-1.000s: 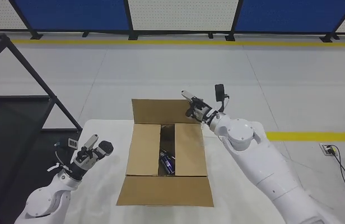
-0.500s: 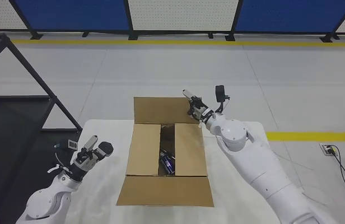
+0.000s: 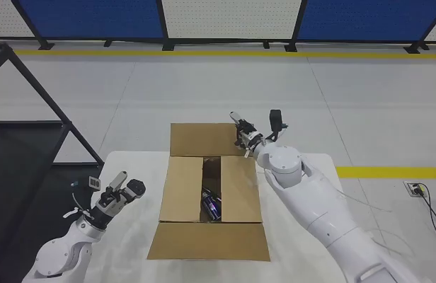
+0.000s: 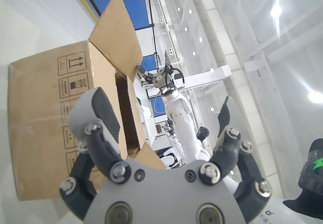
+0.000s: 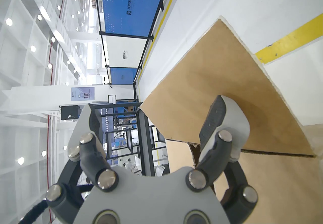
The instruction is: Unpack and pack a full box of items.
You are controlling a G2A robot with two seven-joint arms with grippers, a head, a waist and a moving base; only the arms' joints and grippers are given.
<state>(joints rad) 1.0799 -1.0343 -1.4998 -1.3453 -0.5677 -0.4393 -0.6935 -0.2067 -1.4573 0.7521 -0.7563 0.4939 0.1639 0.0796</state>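
Right gripper point(image 3: 241, 130) beside brown, flaps-open box point(image 3: 182, 189).

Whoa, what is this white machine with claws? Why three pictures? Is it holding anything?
It is a robot with two arms, each ending in a claw called a gripper. One picture looks down from above its arms; the other two come from small cameras on its wrists. On the white table stands a cardboard box with its flaps partly open; something dark shows through the gap. The right gripper is open at a corner of the far flap. The left gripper is open too, beside the box. Neither holds anything.
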